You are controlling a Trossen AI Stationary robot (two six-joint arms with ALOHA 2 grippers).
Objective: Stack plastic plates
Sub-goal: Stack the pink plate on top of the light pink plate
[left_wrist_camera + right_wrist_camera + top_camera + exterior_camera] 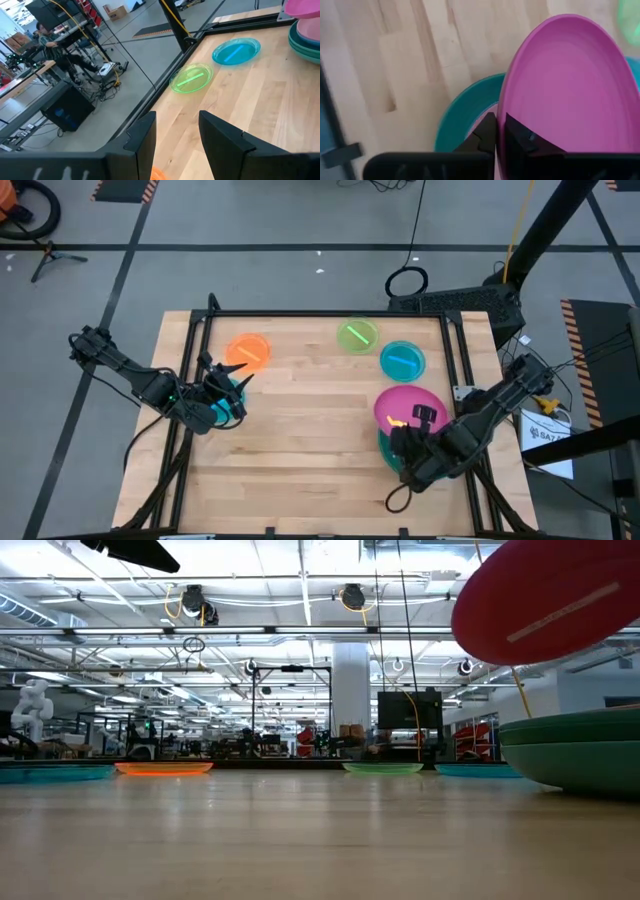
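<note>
Plates lie spread over the wooden table (300, 430), and the nearest of them is the one in play: the right gripper (500, 131) is pinched shut on the rim of a large magenta plate (565, 90), holding it tilted in the air just above a teal stack (462, 117) at the table's near right corner. In the low view the stack shows at least two rims, so it seems to be two large teal or dark green plates nested, with a pink one inside them; I cannot count them more surely.

To do this step well, the magenta plate should be levelled and centred over the teal stack before the fingers part, then lowered until its base sits inside the rim below. Let go while it is tilted or off-centre and it would likely slide off, glossy plastic being slippery.

Across the table, the left gripper (222, 392) hovers near the left edge with its fingers apart and nothing between them. A teal plate (236, 392) lies partly hidden beneath it, and an orange plate (249, 351) sits just beyond.

Farther back lie one small lime plate (357, 336) and one light blue plate (402, 361), close together but apart.

By colour: one magenta, one orange, one lime, one light blue, one teal at the left, plus the stack.
</note>
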